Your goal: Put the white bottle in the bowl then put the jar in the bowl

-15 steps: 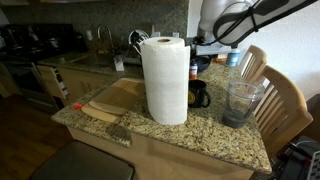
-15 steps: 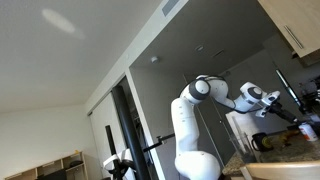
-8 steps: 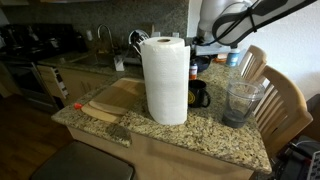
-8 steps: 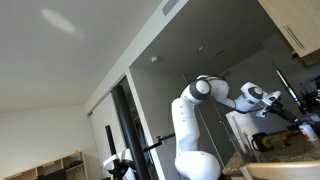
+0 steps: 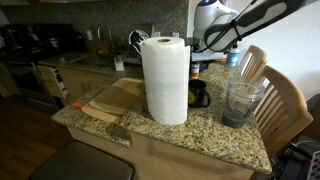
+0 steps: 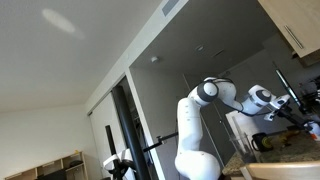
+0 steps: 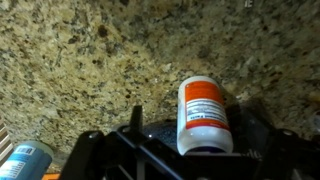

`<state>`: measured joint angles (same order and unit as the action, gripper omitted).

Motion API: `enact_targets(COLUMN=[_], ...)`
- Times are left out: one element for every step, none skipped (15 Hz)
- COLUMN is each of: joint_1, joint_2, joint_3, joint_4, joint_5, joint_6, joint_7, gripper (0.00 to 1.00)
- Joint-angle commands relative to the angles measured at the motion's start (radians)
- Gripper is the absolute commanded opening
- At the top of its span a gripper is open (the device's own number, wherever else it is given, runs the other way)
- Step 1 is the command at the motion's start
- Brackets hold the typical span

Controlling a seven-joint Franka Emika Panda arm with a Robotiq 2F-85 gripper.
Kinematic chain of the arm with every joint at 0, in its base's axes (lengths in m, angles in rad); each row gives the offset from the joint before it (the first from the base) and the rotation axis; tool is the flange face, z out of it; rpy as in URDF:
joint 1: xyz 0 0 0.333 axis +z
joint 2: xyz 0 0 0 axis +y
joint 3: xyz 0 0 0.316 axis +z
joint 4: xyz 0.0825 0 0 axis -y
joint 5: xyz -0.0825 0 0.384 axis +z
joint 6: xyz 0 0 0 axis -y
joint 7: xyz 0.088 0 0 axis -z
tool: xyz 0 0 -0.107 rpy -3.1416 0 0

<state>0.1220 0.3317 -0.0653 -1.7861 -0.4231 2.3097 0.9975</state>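
The hand (image 7: 195, 138) is spread wide and pinches nothing. In the wrist view it hangs over the speckled granite tabletop (image 7: 90, 60). The white bottle (image 7: 204, 112), with its orange label, sits at about 4 o'clock from the middle of that view, in the gap between the dark fingers (image 7: 135, 118). The finger at the bottle's 9 o'clock stands clear of it. The far side is too dark to tell whether anything touches. A blue-topped container (image 7: 24, 160) peeks in at 8 o'clock.

In an exterior view the arm (image 5: 250, 15) reaches in from 1 o'clock, behind a tall paper towel roll (image 5: 164, 80) that stands upright mid-tabletop. The jar (image 5: 241, 102), clear and with something dark in its lower part, stands upright at the roll's 3 o'clock, near the tabletop's edge and beside a wooden chair (image 5: 285, 100). A black mug (image 5: 199, 95) sits between the roll and the jar, just beside the roll. A wooden cutting board (image 5: 115, 100) lies at the roll's 9 o'clock.

In an exterior view from low down, the white arm (image 6: 205, 95) bends towards 3 o'clock under the ceiling.
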Motion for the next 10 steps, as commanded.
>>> enact_targets(joint_1=[0.009,0.020,0.026,0.031,0.039,0.022,0.025,0.026,0.028,0.030], joint_2=[0.000,0.002,0.002,0.003,0.002,0.000,0.000,0.000,0.000,0.000], joint_3=[-0.010,-0.027,-0.036,-0.047,-0.060,-0.034,-0.041,-0.045,-0.047,-0.049], joint_4=[0.003,0.004,0.004,0.004,0.003,0.004,0.004,0.004,0.004,0.004], joint_5=[0.006,-0.031,-0.053,-0.085,-0.119,-0.067,-0.088,-0.096,-0.097,-0.097], joint_6=[-0.002,0.024,0.040,0.061,0.080,0.044,0.056,0.059,0.061,0.061], joint_7=[-0.004,0.045,0.074,0.113,0.167,0.097,0.128,0.140,0.145,0.147], gripper=[1.00,1.00,1.00,1.00,1.00,1.00,1.00,1.00,1.00,1.00])
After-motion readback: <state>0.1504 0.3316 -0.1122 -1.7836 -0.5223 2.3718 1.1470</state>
